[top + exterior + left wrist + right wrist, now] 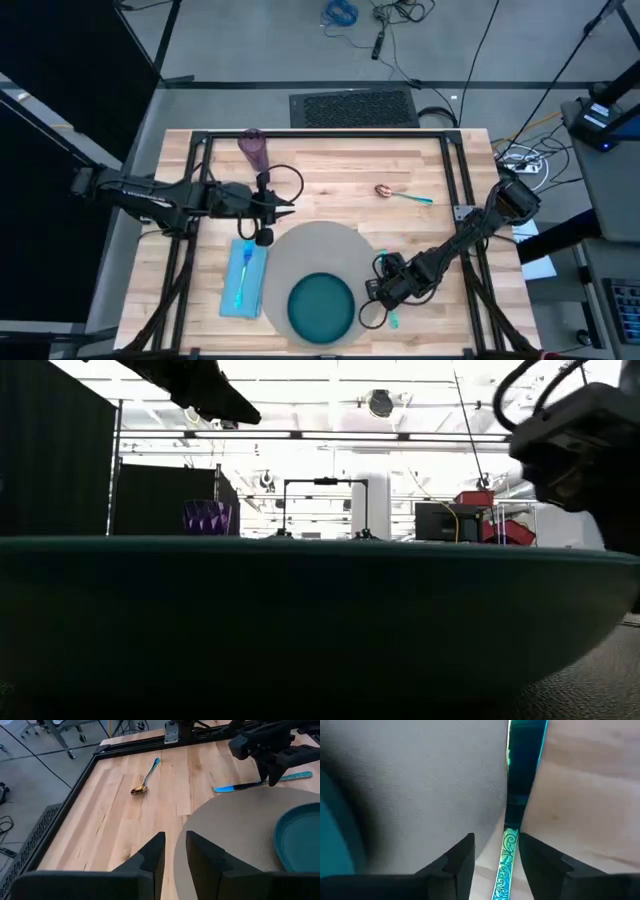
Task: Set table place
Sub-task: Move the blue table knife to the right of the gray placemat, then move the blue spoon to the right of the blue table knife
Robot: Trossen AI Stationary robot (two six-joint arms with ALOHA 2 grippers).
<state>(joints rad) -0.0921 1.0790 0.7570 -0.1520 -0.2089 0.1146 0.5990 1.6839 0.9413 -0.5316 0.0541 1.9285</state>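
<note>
I have the right gripper [496, 857] low at the mat's [310, 245] right edge, its 2 fingers slightly parted astride a teal-handled knife [512, 825] lying on the table [340, 195]; I can't tell if they touch it. The plate [321, 305] sits on the mat, a fork [242, 275] lies on the napkin [254, 300], and the spoon [400, 194] and cup [253, 148] are farther back. The left gripper [172, 852] hovers by the mat's left, narrowly open, empty.

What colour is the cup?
The translucent ribbed cup is purple, clearest in the high view.
</note>
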